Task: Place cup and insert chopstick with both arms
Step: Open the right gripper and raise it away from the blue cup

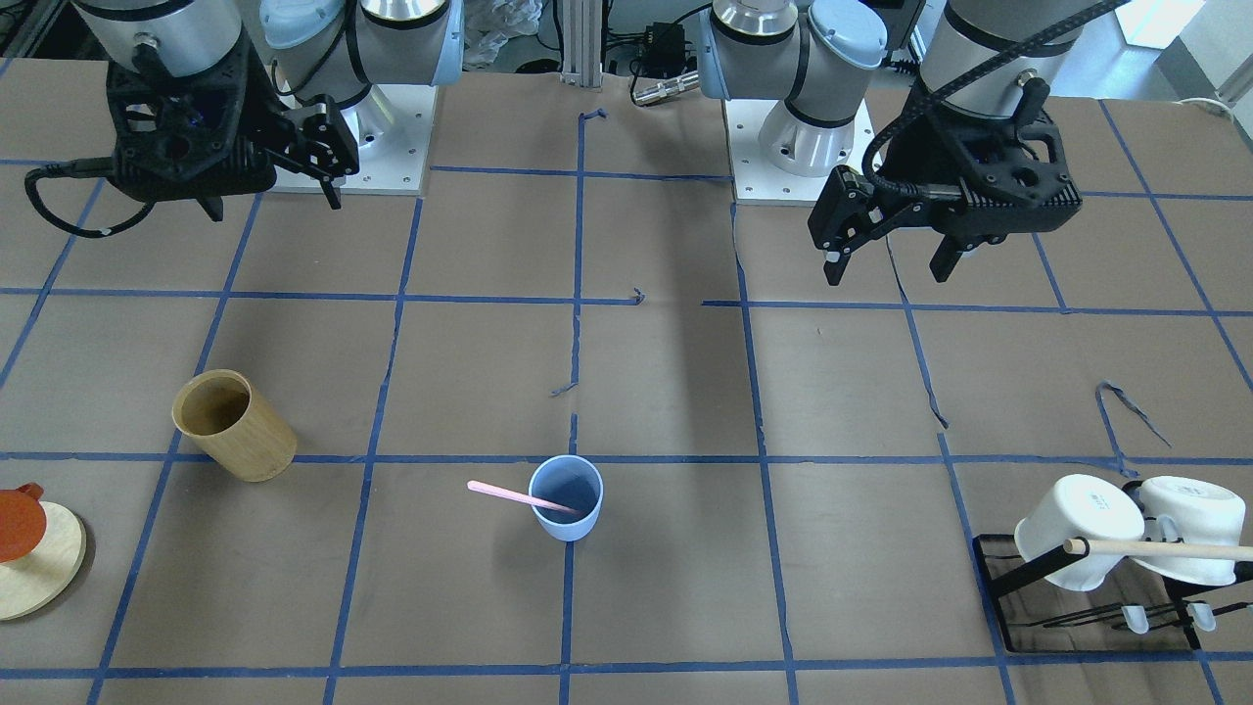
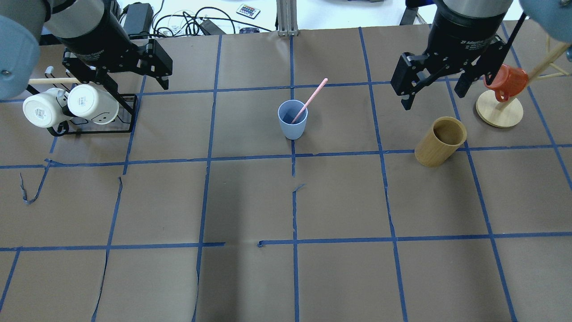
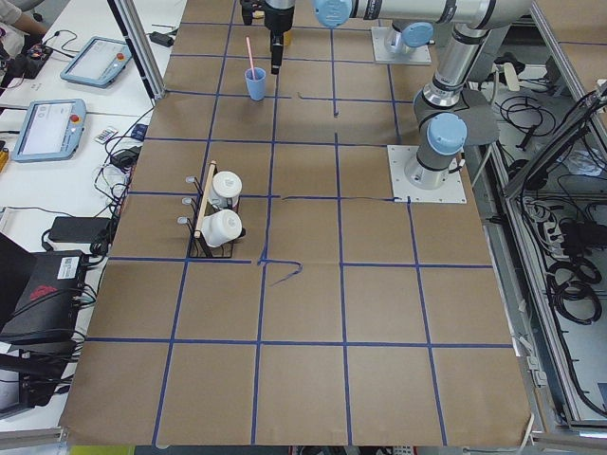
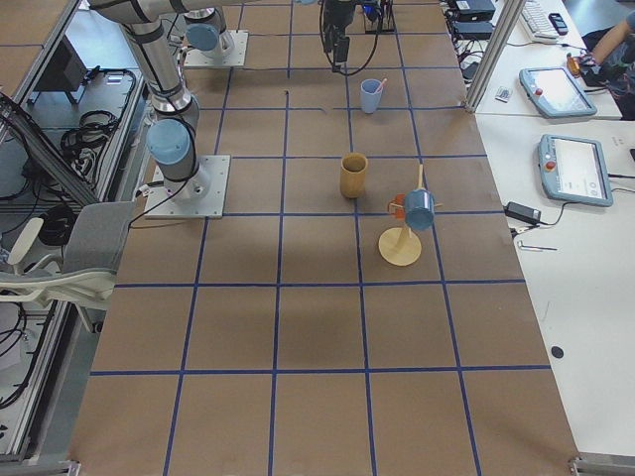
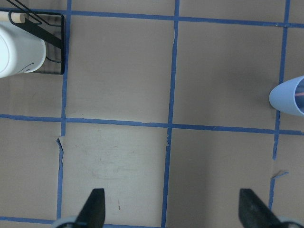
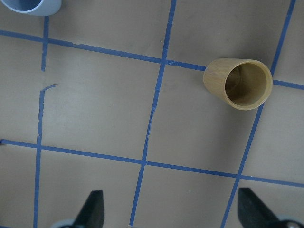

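— Which step?
— Reads as the last one, already done. Can spot the cup (image 2: 292, 120) standing upright, well apart from both pincers, about midway between them and farther out from the robot. Holds the chopstick (image 2: 310, 100), leaning inside with its upper end past the rim on the right gripper's side.

— And the pincers?
— Left gripper (image 2: 136, 85): spread wide, gripping nothing. Right gripper (image 2: 432, 98): likewise apart and bare. Both hanging above the table, touching neither piece.

— Next move, then?
— Likely none for the task itself — just keeping off the cup. Worth minding the wooden cylinder (image 2: 440, 141) just ahead of the right gripper, and the mug rack (image 2: 127, 114) ahead of the left gripper, off to its outer side.

— Anything hard to read?
— Cannot see the chopstick's lower tip, sunk inside the cup, so cannot tell whether it reaches the bottom. Cropped in both wrist views too — only an edge of the cup at the frame border. Too small in the side views to add much.
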{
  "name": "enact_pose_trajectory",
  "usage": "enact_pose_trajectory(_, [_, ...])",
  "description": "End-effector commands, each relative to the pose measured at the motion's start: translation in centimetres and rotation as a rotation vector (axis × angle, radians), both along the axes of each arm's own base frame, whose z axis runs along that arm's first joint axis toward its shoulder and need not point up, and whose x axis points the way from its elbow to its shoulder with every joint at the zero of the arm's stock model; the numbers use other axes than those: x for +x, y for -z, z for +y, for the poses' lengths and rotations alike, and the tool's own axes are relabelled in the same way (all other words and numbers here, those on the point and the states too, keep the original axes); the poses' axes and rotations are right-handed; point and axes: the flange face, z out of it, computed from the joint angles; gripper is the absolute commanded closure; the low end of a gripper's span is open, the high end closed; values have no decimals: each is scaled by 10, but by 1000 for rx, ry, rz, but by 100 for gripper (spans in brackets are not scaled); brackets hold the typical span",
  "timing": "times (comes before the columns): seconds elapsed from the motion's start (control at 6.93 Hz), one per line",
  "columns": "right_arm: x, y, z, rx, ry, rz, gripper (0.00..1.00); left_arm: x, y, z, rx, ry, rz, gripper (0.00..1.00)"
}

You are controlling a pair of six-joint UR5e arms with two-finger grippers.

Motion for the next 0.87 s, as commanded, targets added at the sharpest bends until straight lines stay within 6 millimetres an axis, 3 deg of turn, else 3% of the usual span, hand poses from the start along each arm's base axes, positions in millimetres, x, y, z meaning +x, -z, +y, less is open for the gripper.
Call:
enact_pose_trajectory(0.0, [-7, 6, 0, 17, 17, -10, 0, 0, 0, 0, -1, 0, 1, 0])
enact_pose_trajectory(0.72, [-7, 12, 1, 29, 29, -9, 0, 0, 0, 3, -1, 2, 0, 0])
